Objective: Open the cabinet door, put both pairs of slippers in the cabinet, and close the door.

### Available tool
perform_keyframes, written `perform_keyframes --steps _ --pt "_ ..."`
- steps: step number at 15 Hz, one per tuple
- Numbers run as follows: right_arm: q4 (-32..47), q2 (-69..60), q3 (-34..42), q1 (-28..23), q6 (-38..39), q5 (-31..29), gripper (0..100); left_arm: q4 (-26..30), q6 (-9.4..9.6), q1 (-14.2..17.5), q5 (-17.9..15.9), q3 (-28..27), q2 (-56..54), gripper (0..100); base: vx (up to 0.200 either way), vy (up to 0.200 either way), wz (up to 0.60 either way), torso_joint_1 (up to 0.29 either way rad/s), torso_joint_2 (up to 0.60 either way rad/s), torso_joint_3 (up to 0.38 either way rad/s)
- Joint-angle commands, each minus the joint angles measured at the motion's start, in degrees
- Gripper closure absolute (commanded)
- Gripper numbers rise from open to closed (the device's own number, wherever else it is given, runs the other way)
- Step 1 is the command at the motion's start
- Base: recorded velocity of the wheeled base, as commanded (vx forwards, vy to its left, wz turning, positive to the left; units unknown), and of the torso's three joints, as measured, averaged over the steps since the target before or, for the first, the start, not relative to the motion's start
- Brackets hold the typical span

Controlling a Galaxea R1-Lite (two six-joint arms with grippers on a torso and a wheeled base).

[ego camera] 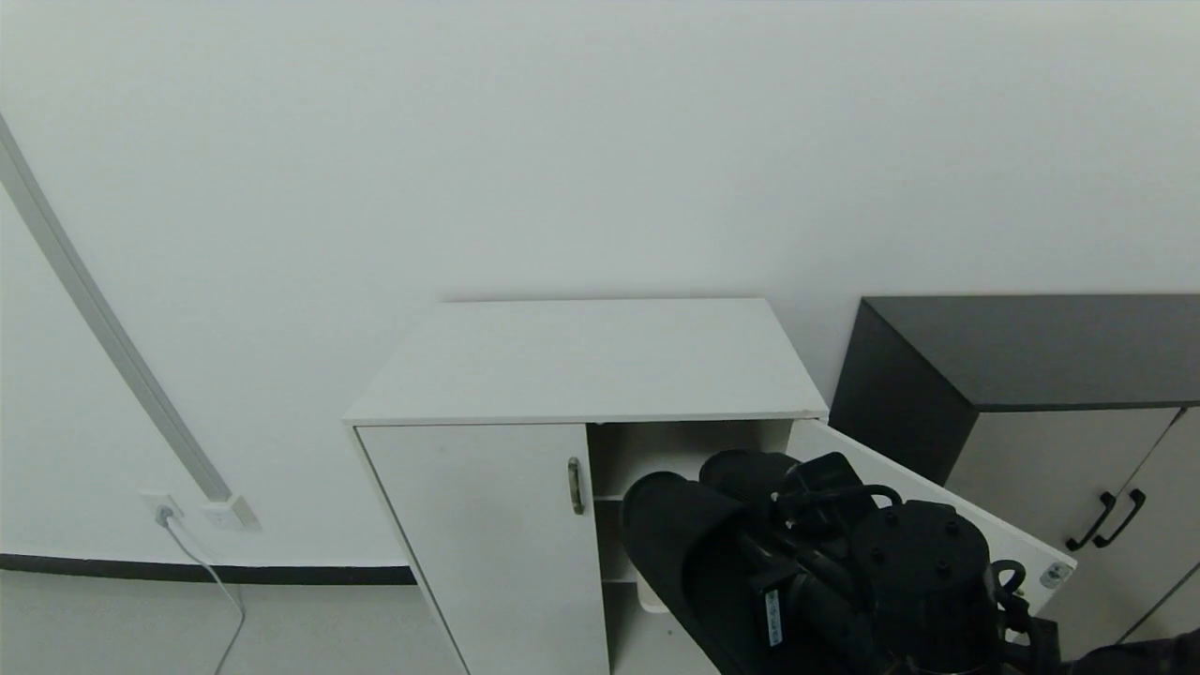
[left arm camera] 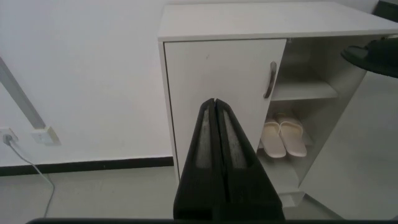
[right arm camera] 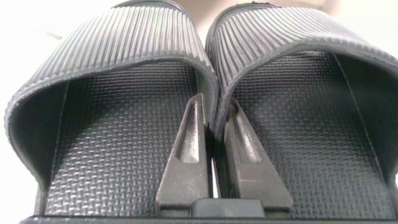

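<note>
The right hand [right arm camera: 214, 104] pinches the black slippers [right arm camera: 124, 155] together by their touching inner edges, holding them before the cabinet's [ego camera: 581, 361] open right side, where the right door [ego camera: 937, 506] is swung out. The left hand [left arm camera: 215, 106] is pressed shut and empty, facing the closed left door [left arm camera: 217, 68]. Beige slippers [left arm camera: 283, 137] lie side by side on a lower shelf [left arm camera: 283, 167] inside.

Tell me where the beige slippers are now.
Left wrist view: the beige slippers lie side by side on a shelf inside the cabinet, in its open right half, beside the closed left door.
</note>
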Motion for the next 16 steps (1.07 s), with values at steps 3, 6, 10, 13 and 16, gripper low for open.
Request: perform_keyframes --steps 3,6,10,13,16 --pt "-0.84 1.36 0.4 -0.05 0.18 0.43 100 0.02 0.01 0.01 0.01 0.02 0.04 100 0.0 0.0 0.0 -0.224 0.52 0.292" --pt "-4.35 2.51 1.63 -0.05 -0.08 0.43 100 0.02 0.01 0.01 0.01 0.02 0.04 100 0.0 0.0 0.0 -0.23 0.55 0.317" --pt "-5.14 2.68 1.81 0.12 -0.17 0.43 100 0.02 0.01 0.01 0.01 0.02 0.04 100 0.0 0.0 0.0 -0.212 0.53 0.314" --pt "-5.14 2.59 1.9 0.12 -0.17 0.43 100 0.02 0.01 0.01 0.01 0.02 0.04 100 0.0 0.0 0.0 -0.198 0.51 0.312" --pt "-5.14 2.68 1.9 0.04 -0.17 0.43 100 0.02 0.01 0.01 0.01 0.02 0.04 100 0.0 0.0 0.0 -0.18 0.49 0.312"
